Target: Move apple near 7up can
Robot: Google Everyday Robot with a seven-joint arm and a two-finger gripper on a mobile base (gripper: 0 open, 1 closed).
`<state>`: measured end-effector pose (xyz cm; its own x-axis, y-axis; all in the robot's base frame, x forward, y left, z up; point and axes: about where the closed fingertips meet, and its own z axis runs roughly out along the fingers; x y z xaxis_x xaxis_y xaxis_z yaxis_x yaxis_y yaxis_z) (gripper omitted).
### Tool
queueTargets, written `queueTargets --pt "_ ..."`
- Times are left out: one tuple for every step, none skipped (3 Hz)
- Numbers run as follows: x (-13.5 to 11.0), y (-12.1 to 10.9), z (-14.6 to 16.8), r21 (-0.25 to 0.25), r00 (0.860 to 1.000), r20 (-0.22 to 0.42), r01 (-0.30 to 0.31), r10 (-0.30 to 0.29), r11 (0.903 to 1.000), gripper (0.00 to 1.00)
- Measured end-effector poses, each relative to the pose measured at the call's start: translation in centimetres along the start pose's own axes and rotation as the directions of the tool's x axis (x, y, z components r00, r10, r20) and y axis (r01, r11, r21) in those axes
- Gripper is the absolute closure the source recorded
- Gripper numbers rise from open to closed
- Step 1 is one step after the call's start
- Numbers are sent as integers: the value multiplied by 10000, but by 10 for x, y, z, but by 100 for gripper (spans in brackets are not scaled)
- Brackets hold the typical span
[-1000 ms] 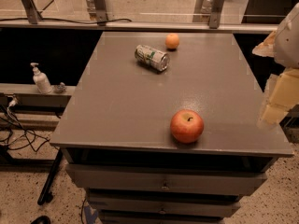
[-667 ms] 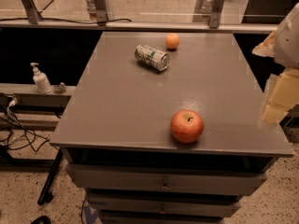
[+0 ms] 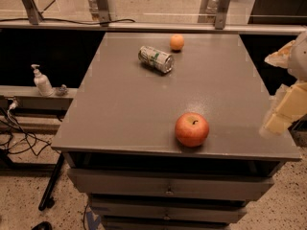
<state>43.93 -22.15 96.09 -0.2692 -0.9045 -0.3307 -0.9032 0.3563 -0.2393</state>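
A red-orange apple (image 3: 192,129) sits upright, stem dimple up, close to the front edge of a grey bench (image 3: 124,104), above a stack of drawers (image 3: 168,188). At the bench's right edge, level with the apple but apart from it, hangs the robot's pale gripper (image 3: 284,113), touching nothing on the surface; its jaws are fully open. Farther back, well apart from the apple, the 7up can (image 3: 156,59) lies on its side, angled toward the near right. Just beyond it to the right rests a small orange fruit (image 3: 177,42). Off to the left, a pump bottle (image 3: 42,81) stands on a low ledge above floor cables (image 3: 14,133).
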Motion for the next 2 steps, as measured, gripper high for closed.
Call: queueTargets --pt "-12 11 32 -109 9876 1462 -558 568 9984 0" --pt "-33 20 67 -277 9606 2661 -761 808 9967 0"
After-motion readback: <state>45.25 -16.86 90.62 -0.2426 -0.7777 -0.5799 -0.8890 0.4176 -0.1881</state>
